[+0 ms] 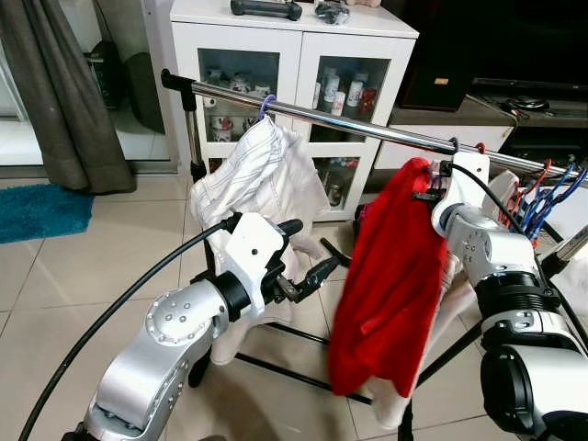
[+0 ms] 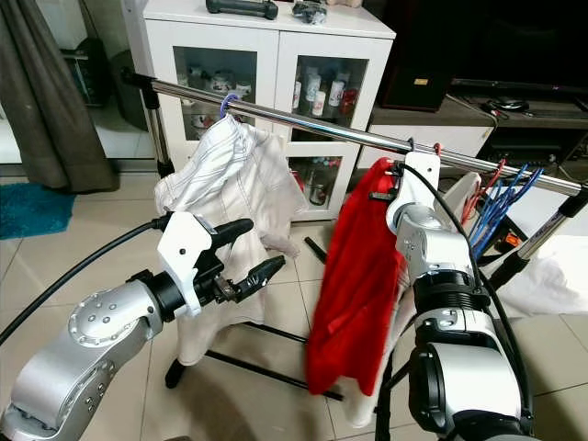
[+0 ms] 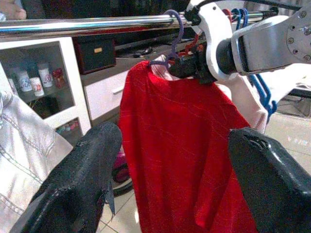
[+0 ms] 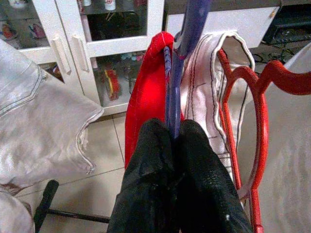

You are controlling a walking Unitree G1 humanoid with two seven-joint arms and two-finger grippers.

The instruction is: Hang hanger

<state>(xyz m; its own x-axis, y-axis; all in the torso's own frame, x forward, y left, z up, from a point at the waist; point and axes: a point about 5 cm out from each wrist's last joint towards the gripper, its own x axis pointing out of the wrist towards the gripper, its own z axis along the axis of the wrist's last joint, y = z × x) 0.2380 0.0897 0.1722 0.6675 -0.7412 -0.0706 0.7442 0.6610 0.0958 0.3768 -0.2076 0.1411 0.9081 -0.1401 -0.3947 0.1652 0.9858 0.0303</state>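
Observation:
A red shirt point(image 1: 386, 276) hangs on a purple hanger point(image 4: 174, 73) under the chrome rail point(image 1: 349, 124) of a clothes rack. My right gripper point(image 4: 174, 133) is up at the rail, shut on the hanger's neck just above the shirt's collar. The hanger's hook point(image 3: 177, 34) curves up over the rail. My left gripper point(image 1: 315, 244) is open and holds nothing. It floats lower down, to the left of the red shirt and in front of a white garment point(image 1: 262, 175) that hangs on another purple hanger further left on the rail.
A red hanger point(image 4: 257, 121) with a white garment hangs right behind the red shirt. Blue hangers point(image 1: 551, 193) crowd the rail's right end. Behind the rack stands a white glass-door cabinet point(image 1: 294, 55). A grey curtain point(image 1: 55, 92) and a blue rug point(image 1: 37, 211) are at the far left.

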